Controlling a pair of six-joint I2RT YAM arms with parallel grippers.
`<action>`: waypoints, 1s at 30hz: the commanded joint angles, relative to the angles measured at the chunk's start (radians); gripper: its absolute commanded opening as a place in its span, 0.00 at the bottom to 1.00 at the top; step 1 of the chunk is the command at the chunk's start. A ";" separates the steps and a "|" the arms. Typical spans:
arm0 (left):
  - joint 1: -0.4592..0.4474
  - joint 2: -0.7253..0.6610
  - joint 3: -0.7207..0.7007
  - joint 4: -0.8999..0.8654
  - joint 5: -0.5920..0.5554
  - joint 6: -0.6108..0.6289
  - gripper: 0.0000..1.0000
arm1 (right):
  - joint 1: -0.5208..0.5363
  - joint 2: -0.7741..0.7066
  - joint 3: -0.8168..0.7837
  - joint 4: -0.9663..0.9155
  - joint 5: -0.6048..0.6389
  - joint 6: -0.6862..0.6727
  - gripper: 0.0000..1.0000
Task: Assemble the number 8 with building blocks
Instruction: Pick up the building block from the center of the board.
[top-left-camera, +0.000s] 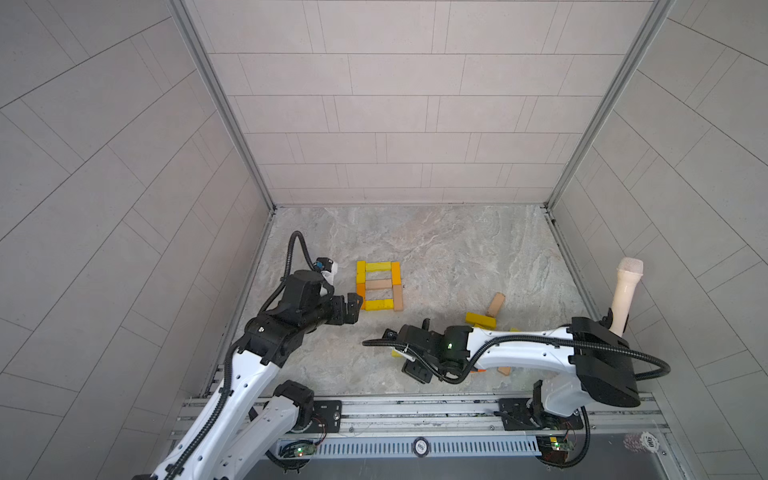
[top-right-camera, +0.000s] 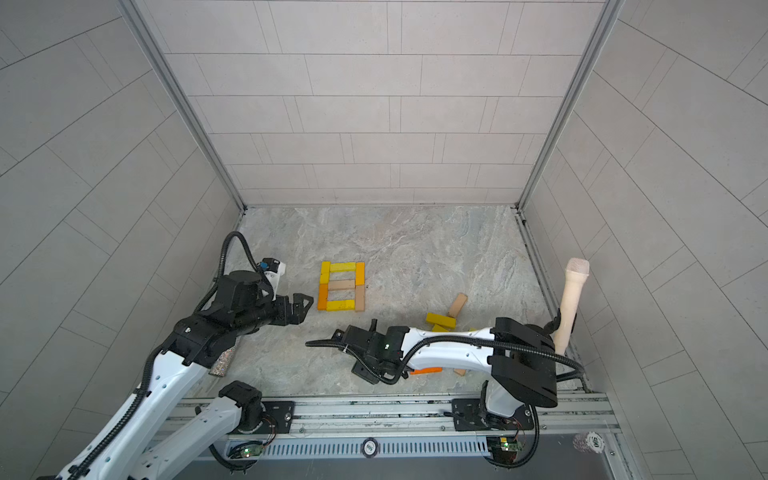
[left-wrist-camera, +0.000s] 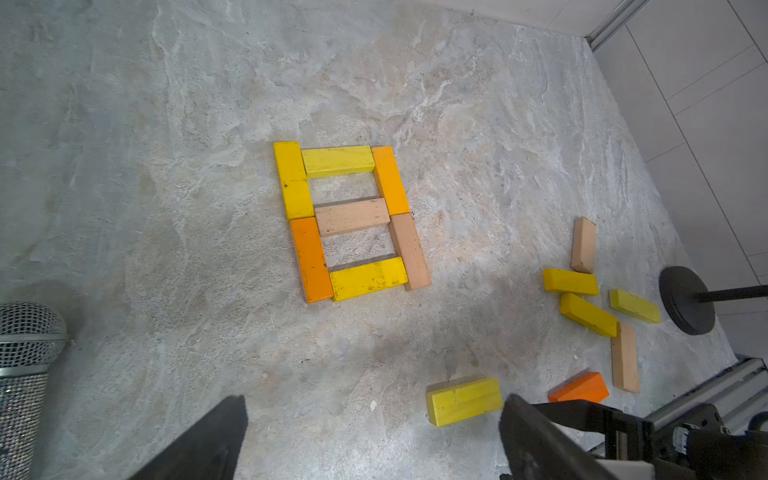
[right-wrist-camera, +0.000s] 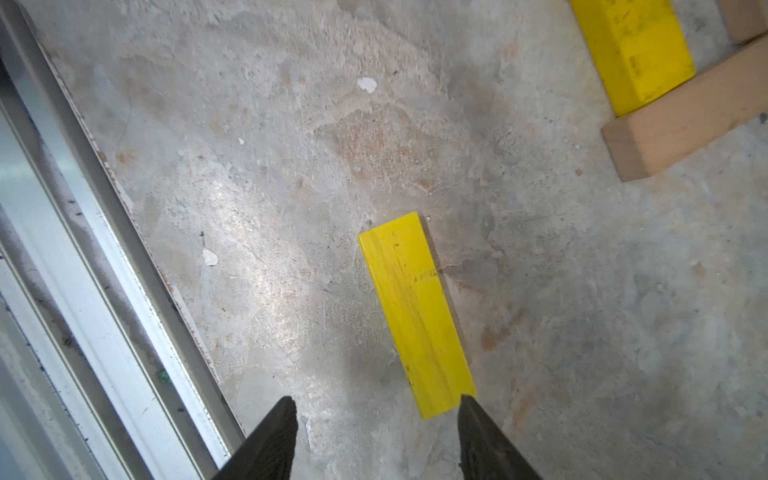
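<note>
Right jaws apart, bases cropped — one over yellow block (right-wrist-camera: 417, 316) corner.

Bright, even light, soft shadows. Top views: barrel distortion toward 3 and 9 o'clock. Right wrist view: glare on table (right-wrist-camera: 257, 270), slight blur.

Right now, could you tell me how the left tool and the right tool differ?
The left tool gapes wide; the right tool is less open. The left tool faces the number 8; the right tool hangs low over one end of a lone yellow block. Both are black and empty.
</note>
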 joint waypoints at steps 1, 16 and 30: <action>-0.004 -0.019 -0.002 -0.034 -0.089 -0.011 1.00 | -0.026 0.034 0.025 -0.014 -0.028 -0.045 0.63; -0.002 -0.034 -0.012 -0.032 -0.133 -0.021 1.00 | -0.079 0.175 0.099 -0.015 -0.076 -0.078 0.51; -0.001 -0.022 -0.014 -0.028 -0.123 -0.017 1.00 | -0.081 0.203 0.100 -0.009 -0.045 -0.060 0.32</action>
